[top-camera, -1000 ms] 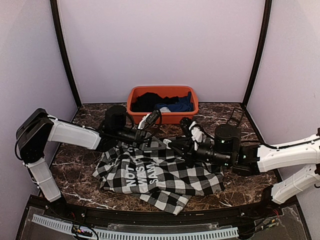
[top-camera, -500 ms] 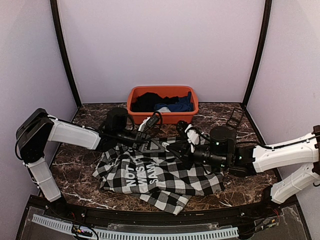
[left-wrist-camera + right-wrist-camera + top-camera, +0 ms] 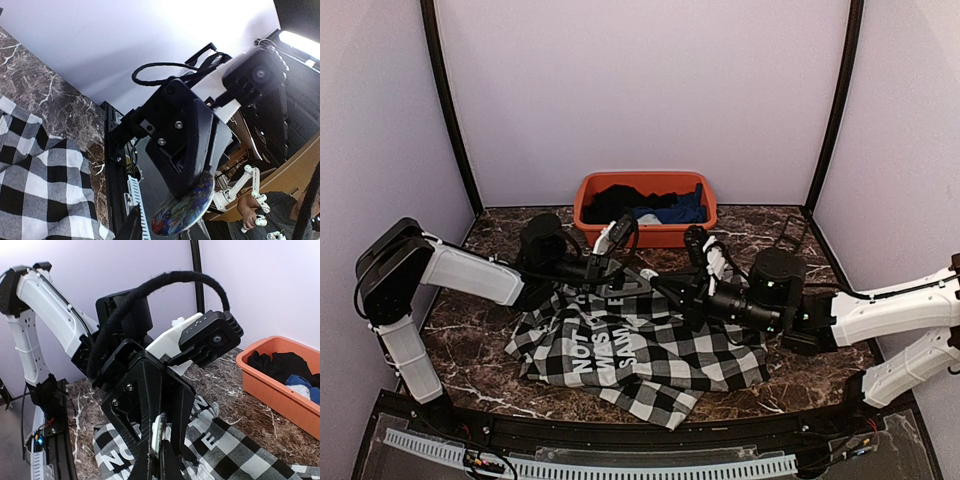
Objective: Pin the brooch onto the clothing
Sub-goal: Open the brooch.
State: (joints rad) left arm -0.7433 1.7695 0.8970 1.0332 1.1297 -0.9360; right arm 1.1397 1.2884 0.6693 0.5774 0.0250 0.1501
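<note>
The brooch (image 3: pixel 184 211), a round disc with a blue and red painted face, hangs above the clothing (image 3: pixel 650 352), a black-and-white check shirt with white letters lying flat mid-table. My right gripper (image 3: pixel 158 449) is shut on the brooch (image 3: pixel 159 432), seen edge-on there. The left gripper (image 3: pixel 620 275) meets the right gripper (image 3: pixel 666 288) tip to tip over the shirt's upper edge. The left jaws stand slightly apart. Its two fingertips sit on either side of the disc. The shirt (image 3: pixel 235 452) lies under both.
An orange bin (image 3: pixel 588 200) with dark and blue garments stands at the back, also in the right wrist view (image 3: pixel 267 386). A small black wire stand (image 3: pixel 790 236) sits at the back right. Marble table (image 3: pixel 470 330) surrounds the shirt.
The left jaws have eased apart at the brooch. The right arm slid a little left and back again, still shut on the brooch. The shirt has not moved.
</note>
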